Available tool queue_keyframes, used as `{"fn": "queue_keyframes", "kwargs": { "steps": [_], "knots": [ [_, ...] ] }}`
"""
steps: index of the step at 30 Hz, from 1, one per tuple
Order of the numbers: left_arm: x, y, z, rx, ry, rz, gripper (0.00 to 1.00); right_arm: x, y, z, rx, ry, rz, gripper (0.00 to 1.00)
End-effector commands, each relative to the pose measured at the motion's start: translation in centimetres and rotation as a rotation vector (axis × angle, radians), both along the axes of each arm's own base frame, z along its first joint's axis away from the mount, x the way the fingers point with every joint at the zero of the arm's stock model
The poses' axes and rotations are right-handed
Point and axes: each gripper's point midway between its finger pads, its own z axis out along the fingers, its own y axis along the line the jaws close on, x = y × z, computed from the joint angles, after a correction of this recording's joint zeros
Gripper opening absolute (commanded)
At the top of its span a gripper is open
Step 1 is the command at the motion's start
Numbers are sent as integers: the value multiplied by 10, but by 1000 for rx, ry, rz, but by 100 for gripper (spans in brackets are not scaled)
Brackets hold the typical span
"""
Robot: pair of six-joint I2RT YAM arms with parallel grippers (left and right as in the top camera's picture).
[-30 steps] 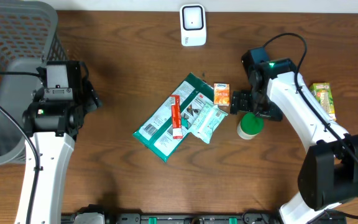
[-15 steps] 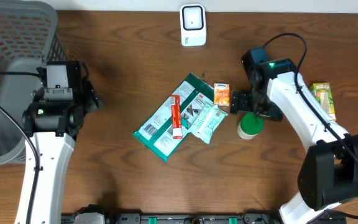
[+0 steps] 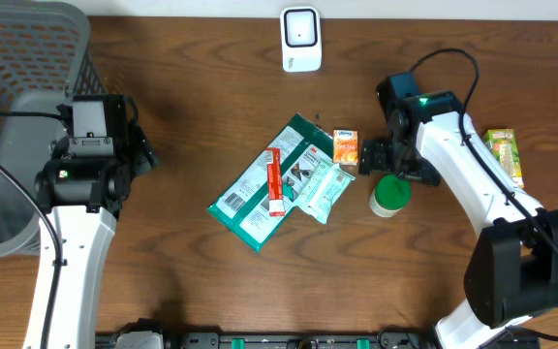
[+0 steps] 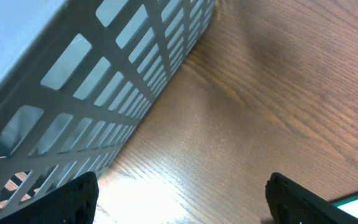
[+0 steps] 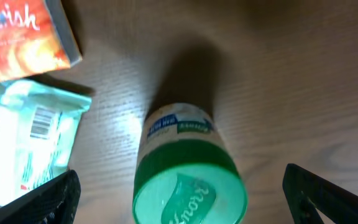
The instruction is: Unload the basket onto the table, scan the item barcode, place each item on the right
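Green-lidded jar (image 3: 389,197) is the likely item. It stands upright on the surface (image 3: 192,97), directly under the right gripper (image 3: 380,165). Nothing has changed over the last second: jar, arms and clutter all sit in the same spots as before. Judgement: grasp not started, right arm paused in pre-grasp, so the scan is at an early stage.

Look of the jar: round green lid with "Knorr" across it, and a white and blue label band below the lid. No barcode is visible from these views; it is probably on the side wall, so the jar will need tilting toward the scanner (image 3: 300,40), which lies well up-left of it.

Right gripper is released, with jaws wide on either side of the jar and not touching it. Left gripper (image 4: 185,199) is also released and holds nothing. It is far left of the jar, over bare wood beside the grey basket (image 3: 27,58).

Just up-left of the jar is the orange box (image 3: 345,147). Left of the jar is the white-teal pouch (image 3: 320,189), with its barcode face up. Further left is the large teal packet (image 3: 250,204), with a red stick (image 3: 274,181) on it.
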Motion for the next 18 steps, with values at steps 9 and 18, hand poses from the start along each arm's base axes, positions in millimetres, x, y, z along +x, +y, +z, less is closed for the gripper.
{"fn": "queue_keyframes", "kwargs": {
  "steps": [9, 18],
  "knots": [
    [0, 4, 5, 16, -8, 5, 87, 3, -13, 25, -87, 1, 252, 99],
    [0, 4, 5, 16, -8, 5, 87, -20, 31, 41, 182, 78, 803, 93]
  ]
}}
